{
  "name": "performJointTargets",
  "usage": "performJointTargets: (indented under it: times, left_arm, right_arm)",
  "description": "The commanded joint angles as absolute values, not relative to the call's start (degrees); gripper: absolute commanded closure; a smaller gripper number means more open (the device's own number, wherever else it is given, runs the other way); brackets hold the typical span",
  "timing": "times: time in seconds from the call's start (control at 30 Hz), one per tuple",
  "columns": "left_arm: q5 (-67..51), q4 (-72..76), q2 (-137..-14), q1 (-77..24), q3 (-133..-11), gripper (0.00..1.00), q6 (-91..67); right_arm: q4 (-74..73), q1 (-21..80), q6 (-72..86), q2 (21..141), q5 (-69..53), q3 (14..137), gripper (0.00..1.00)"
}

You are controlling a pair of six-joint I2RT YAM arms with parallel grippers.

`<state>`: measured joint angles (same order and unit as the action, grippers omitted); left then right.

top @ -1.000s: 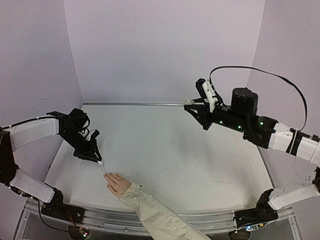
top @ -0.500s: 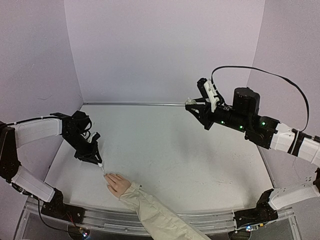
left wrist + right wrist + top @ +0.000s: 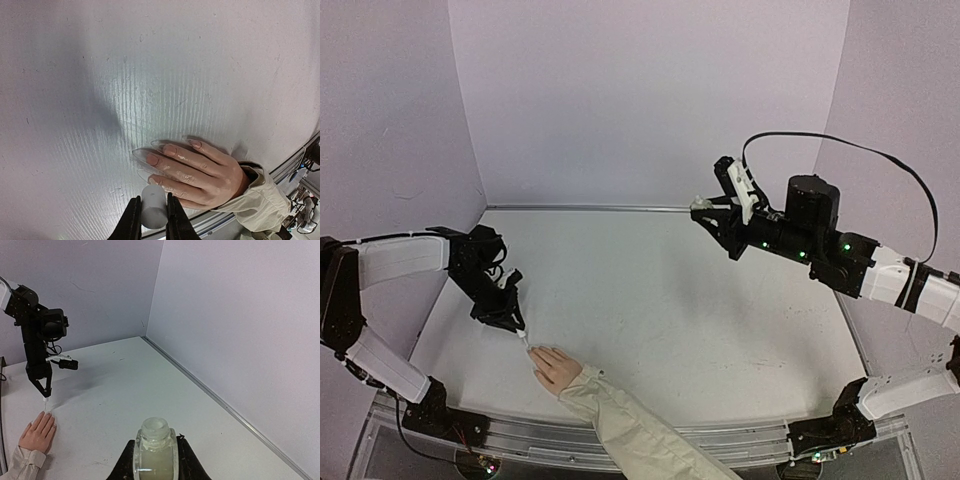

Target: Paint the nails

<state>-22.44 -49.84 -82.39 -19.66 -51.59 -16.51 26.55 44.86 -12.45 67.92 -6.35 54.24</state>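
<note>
left tool (image 3: 150,226) with brush (image 3: 153,205), beside nails (image 3: 151,159)

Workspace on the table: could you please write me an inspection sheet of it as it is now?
Surface: white table, bare, faint scuffs.
Job's things: mannequin hand flat, palm down; nails near the applicator; open bottle.
Clutter: nothing seen.
Grippers: left gripper shut on the applicator; right gripper shut on the bottle, raised.
Cables: black cable looping above right arm.
Surroundings: lilac walls.
</note>
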Motion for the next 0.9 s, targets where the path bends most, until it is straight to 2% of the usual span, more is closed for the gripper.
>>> performJointTargets:
  times: [0.0,0.87]
  left_arm:
    - [-23.51,-48.55,-82.61,-19.56,-51.42,1.0,-16.17]
    - [-21.58,-48.98,-83.81,-21.18,-51.42,1.0,-16.61]
  right_arm:
    - [29.31,44.82,-13.26,65.83,-5.58,55.37,1.0]
    - [28.75,44.82,-13.36,65.04,-5.16,55.02,1.0]
